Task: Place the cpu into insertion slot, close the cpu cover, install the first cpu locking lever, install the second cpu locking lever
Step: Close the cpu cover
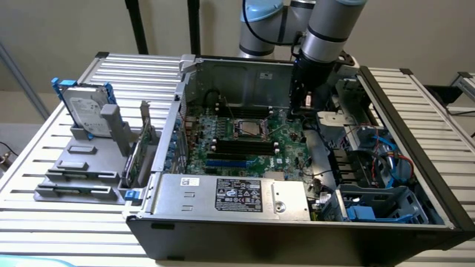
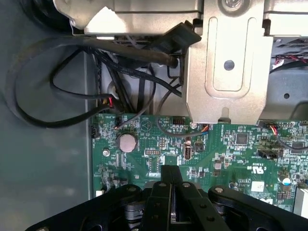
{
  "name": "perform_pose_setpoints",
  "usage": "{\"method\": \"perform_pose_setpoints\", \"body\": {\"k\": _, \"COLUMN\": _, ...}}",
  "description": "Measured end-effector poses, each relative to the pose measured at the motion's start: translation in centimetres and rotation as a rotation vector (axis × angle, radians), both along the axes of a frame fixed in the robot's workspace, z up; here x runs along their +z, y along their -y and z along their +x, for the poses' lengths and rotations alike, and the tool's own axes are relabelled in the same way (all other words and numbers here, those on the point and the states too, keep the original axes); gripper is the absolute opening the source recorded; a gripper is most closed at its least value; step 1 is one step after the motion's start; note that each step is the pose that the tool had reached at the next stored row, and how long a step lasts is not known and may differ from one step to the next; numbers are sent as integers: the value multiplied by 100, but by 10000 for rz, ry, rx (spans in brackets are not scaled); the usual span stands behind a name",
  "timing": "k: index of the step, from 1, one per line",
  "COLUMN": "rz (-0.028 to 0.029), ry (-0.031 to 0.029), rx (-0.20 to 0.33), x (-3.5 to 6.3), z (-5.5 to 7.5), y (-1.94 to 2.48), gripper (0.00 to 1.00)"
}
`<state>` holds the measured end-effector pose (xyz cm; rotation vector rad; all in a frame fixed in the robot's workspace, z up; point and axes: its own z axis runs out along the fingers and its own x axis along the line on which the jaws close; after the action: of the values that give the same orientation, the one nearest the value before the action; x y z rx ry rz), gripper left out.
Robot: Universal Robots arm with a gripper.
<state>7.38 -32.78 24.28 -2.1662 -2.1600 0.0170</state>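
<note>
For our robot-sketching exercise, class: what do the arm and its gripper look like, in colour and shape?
The arm is built of round silver-grey tubes with pale blue joint caps, and it ends in a black wrist section. The gripper is matt black, with two narrow flat fingers on jointed link bars with round pivots.

The insertion slot (image 1: 248, 127) on the green motherboard (image 1: 256, 161) lies open from overhead. The grey power supply (image 1: 230, 194) walls the near side and the case's back wall (image 1: 237, 78) the far side. On the exterior view's right, the arm (image 1: 326, 33), a drive cage (image 1: 375, 194) and blue cables (image 1: 386, 150) crowd in. Beyond the closed gripper (image 2: 172, 175), black cables (image 2: 96, 67) and a metal bracket (image 2: 231, 72) seem to overhang the board's edge.
</note>
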Motion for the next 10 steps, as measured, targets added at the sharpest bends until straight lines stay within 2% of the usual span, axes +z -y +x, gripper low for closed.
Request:
{"method": "perform_pose_setpoints", "body": {"k": 1, "rz": 1, "ry": -157, "rx": 0, "x": 0, "z": 0, "y": -1, "gripper": 11}}
{"method": "perform_pose_setpoints", "body": {"k": 5, "rz": 1, "ry": -863, "rx": -1, "x": -1, "z": 0, "y": -1, "gripper": 11}}
{"method": "perform_pose_setpoints", "body": {"k": 6, "rz": 1, "ry": -995, "rx": 0, "x": -1, "z": -1, "y": -1, "gripper": 11}}
{"method": "perform_pose_setpoints", "body": {"k": 7, "rz": 0, "ry": -1098, "rx": -1, "x": 0, "z": -7, "y": -1, "gripper": 11}}
{"method": "perform_pose_setpoints", "body": {"k": 10, "rz": -2, "ry": -1281, "rx": 2, "x": 0, "z": -49, "y": -1, "gripper": 11}}
